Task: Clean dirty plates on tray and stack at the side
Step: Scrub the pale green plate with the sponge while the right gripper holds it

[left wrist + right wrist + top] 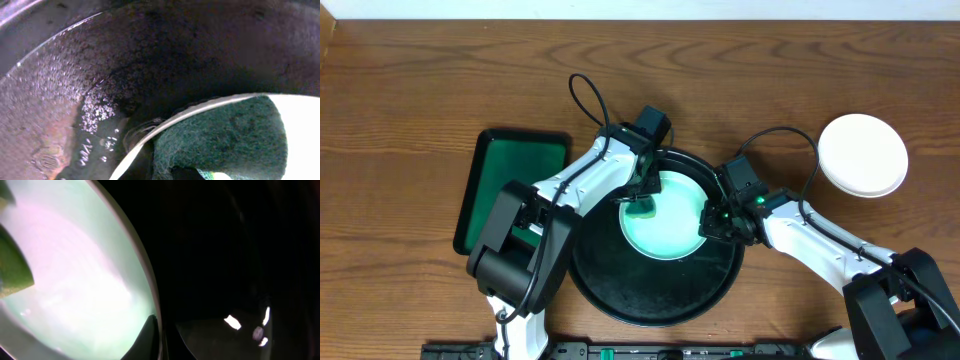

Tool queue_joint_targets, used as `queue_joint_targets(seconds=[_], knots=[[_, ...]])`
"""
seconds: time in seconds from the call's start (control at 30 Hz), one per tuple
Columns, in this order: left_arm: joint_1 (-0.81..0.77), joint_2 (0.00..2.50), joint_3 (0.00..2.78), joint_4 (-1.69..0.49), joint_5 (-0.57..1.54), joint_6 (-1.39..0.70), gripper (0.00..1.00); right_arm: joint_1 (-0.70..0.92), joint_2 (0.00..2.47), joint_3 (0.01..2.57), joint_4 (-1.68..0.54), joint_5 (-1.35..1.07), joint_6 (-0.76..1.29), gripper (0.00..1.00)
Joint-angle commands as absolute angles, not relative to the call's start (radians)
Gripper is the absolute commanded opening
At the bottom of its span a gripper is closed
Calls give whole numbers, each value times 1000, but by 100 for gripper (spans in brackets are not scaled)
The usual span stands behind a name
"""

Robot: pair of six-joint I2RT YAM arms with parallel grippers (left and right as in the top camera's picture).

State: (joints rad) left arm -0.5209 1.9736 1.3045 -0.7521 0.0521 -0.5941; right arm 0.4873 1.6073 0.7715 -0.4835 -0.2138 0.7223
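Note:
A pale mint-green plate [670, 235] lies on the large round black tray [620, 290], in its upper half. My left gripper [640, 196] is shut on a dark green sponge [640, 207] and presses it on the plate's upper left part. The left wrist view shows the sponge [225, 135] over the plate's rim, with the wet tray [150, 60] beyond. My right gripper [710, 222] is shut on the plate's right rim. In the right wrist view its fingers [162, 340] straddle the edge of the plate [75, 280]. A white plate [863, 155] lies on the wood at the far right.
A green rectangular tray [510, 190] with a black rim lies left of the black tray, close to the left arm. Brown wood tabletop [420, 90] surrounds both trays. Cables loop above each wrist.

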Motion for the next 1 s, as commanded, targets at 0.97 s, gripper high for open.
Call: queue_joint_targets(seconds=[0.97], knots=[[-813, 2050, 1232, -656, 416, -399, 7, 478, 1647, 707, -541, -140, 690, 1]])
